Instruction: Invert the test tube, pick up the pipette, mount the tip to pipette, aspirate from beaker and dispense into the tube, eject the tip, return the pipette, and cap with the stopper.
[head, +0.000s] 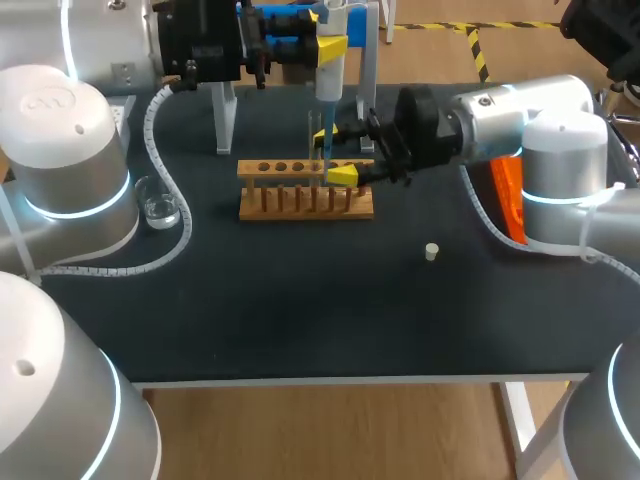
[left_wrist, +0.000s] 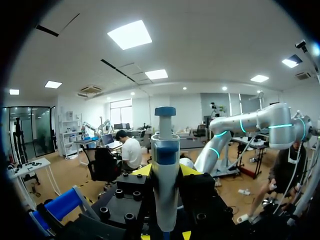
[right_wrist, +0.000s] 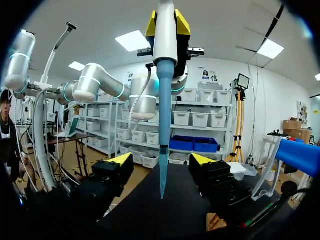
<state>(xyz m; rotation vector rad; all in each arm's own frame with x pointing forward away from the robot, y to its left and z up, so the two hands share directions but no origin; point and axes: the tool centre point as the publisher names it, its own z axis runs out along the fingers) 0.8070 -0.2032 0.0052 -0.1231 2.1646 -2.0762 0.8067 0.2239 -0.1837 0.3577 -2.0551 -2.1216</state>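
Note:
My left gripper (head: 330, 45) is shut on the white and blue pipette (head: 329, 75) and holds it upright above the wooden rack (head: 305, 205). Its blue tip (head: 327, 150) points down in free air beside a clear test tube (head: 316, 135) standing in the rack. My right gripper (head: 345, 152) is open at the rack, one yellow finger on each side of the tip. In the right wrist view the blue tip (right_wrist: 163, 150) hangs between the spread fingers of the right gripper (right_wrist: 161, 160) without touching them. In the left wrist view the pipette (left_wrist: 165, 170) stands in the left gripper (left_wrist: 165, 200).
A glass beaker (head: 160, 210) stands at the left by my left arm's cable. A small white stopper (head: 431, 251) lies on the dark table (head: 300, 300) to the right of the rack. An orange object (head: 507, 195) sits behind my right arm. A white stand (head: 225, 120) rises behind the rack.

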